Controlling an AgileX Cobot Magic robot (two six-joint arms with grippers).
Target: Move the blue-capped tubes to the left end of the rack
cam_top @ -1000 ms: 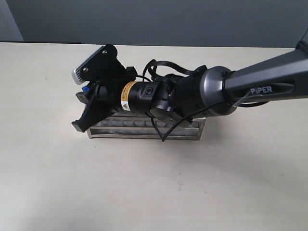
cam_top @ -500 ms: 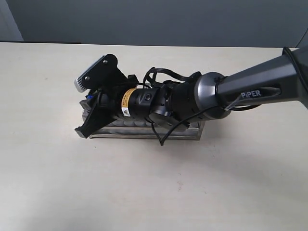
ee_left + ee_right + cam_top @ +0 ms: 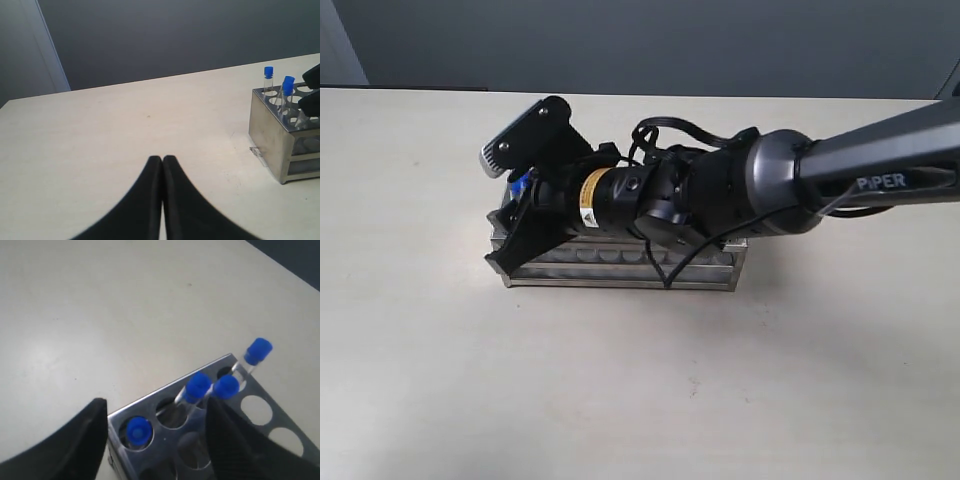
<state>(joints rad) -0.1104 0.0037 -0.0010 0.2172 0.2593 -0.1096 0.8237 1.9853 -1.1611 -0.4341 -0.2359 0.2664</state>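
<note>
The steel rack [image 3: 620,268] lies in the middle of the table, its left end under my right arm. My right gripper [image 3: 156,402] hangs open over that end, with its fingers [image 3: 92,432] astride the corner holes and touching nothing. Between them one blue-capped tube [image 3: 137,430] sits low in the corner hole. Two more tubes [image 3: 197,385] [image 3: 226,386] lean side by side just beyond it, and a fourth [image 3: 259,350] stands farther along. In the exterior view only one blue cap [image 3: 517,183] shows beside the right gripper [image 3: 505,225]. My left gripper [image 3: 162,159] is shut and empty, low over the table and away from the rack [image 3: 272,135].
The rack's other holes [image 3: 256,410] hold nothing that I can see. The right arm [image 3: 840,180] and its cable [image 3: 670,130] cover most of the rack's top in the exterior view. Bare tabletop [image 3: 640,400] surrounds the rack, with a dark wall behind.
The right gripper dipped toward the rack's left end half a second ago, then rose and drew slightly to the right. The rack has not moved.
</note>
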